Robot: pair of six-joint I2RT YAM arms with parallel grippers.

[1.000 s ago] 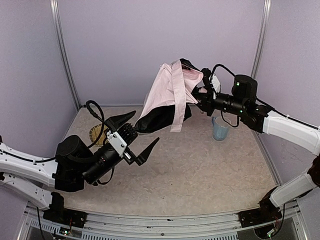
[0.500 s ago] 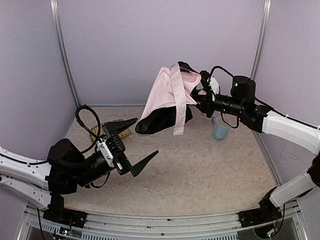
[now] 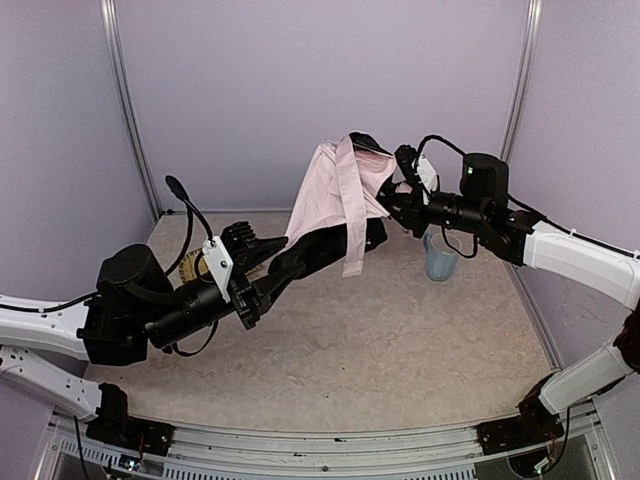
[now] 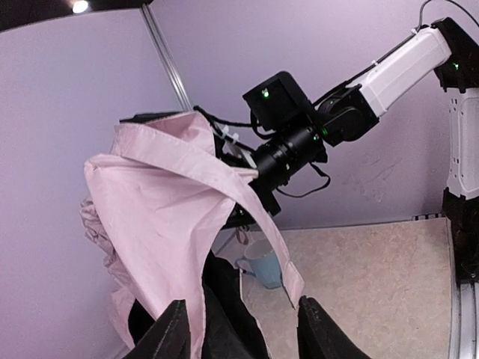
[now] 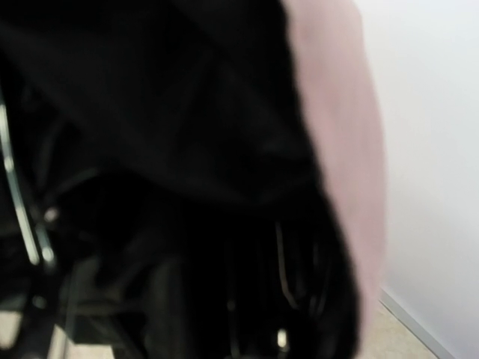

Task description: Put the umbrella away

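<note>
The umbrella [image 3: 335,190] hangs in the air at the back of the table, pale pink fabric on top and black lining bunched at its lower end. My right gripper [image 3: 398,195] holds it up from the right, its fingers buried in the folds. The right wrist view is filled by blurred black lining and a pink edge [image 5: 337,149]. My left gripper [image 3: 290,255] reaches up from the left. Its jaws stand apart on either side of the black lower end. In the left wrist view the pink fabric [image 4: 157,202] drapes down between the fingers [image 4: 168,333], with a gap at the right finger.
A light blue cup [image 3: 440,258] stands on the table under the right arm and shows past the fabric in the left wrist view [image 4: 263,265]. A woven tray [image 3: 195,265] lies at the left, mostly hidden behind the left arm. Purple walls close in the back and sides.
My left arm has swung up and right, bringing its jaws around the umbrella's black lower end, and the jaws have narrowed. The right arm and umbrella have barely moved.
</note>
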